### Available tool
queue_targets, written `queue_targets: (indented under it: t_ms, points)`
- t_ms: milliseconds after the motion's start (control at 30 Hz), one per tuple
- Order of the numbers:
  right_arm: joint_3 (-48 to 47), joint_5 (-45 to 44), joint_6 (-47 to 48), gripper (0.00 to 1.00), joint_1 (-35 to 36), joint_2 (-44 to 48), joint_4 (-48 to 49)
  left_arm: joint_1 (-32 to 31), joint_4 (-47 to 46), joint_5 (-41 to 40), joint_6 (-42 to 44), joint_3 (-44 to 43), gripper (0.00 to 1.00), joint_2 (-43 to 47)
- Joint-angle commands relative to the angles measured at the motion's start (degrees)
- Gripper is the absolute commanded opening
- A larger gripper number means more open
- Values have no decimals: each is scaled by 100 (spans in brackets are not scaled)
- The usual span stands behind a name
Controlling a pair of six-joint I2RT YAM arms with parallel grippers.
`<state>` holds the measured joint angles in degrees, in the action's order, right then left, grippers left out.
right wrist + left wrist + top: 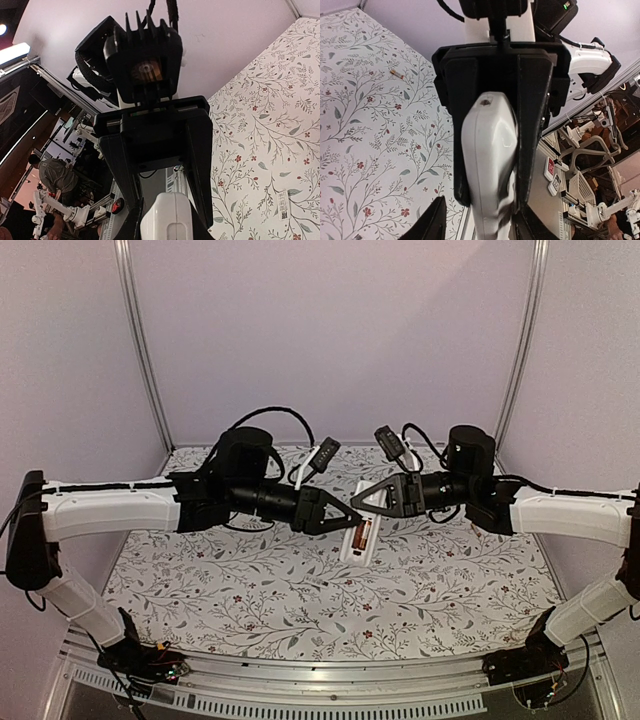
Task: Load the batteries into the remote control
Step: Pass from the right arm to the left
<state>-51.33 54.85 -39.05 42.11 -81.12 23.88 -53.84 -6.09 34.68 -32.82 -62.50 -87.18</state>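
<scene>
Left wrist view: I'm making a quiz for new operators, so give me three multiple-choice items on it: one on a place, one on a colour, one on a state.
1. Where is the loose battery?
A. On the flowered cloth, apart from the remote control
B. Between the black fingers
C. On top of the handset

2. What colour is the remote control's shell?
A. Black
B. White
C. Red

3. What state is the left hand in?
A. Open and empty
B. Closing on the remote control
C. Shut on a cable

Answers:
1 A: the battery lies alone on the cloth, off to one side.
2 B: the shell shows glossy white against the dark hand.
3 B: the fingers are closing in on both sides of the remote control.
</scene>
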Motion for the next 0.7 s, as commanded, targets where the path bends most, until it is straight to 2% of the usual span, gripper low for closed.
queue_targets:
  t_ms: [0, 133, 300, 433, 533, 667]
  points:
    - [-197, 131, 73, 2, 93, -91, 135, -27, -339, 208, -201, 132, 43, -132]
    - [-218, 140, 73, 2, 86, -129, 129, -33, -355, 221, -207, 109, 37, -143]
    - [-241, 104, 69, 3, 94, -157, 118, -35, -402, 249, -248, 132, 22, -170]
    - [-269, 38, 43, 9, 84, -145, 97, -23, -481, 250, -305, 173, 13, -164]
    - [-290, -17, 25, 22, 53, -143, 30, 1, -607, 244, -398, 239, 7, -147]
    - [-256, -119, -20, 57, -185, -86, -72, 47, -752, 251, -488, 324, 3, -109]
